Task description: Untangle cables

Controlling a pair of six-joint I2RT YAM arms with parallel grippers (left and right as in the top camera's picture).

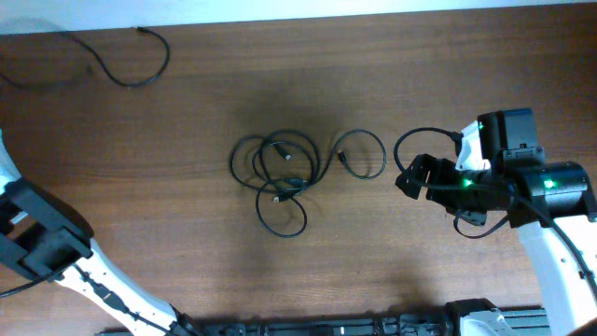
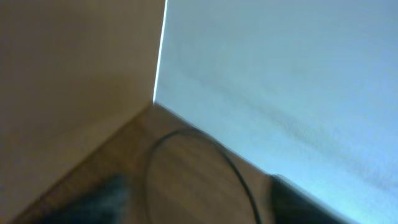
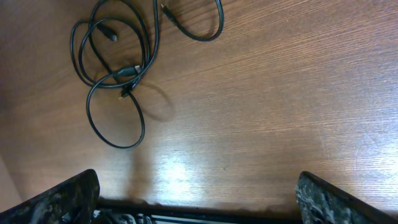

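Wooden table (image 1: 187, 271) holds the tangled cables (image 1: 280, 177) at its centre, at nine o'clock from the right gripper (image 1: 409, 177), whose fingers (image 3: 62, 199) are spread and empty. The left gripper (image 2: 193, 208) is too blurred to tell.

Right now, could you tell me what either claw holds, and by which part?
Right claw is open, holding nothing; the cables lie apart from it. Left claw: too blurred, cannot tell.
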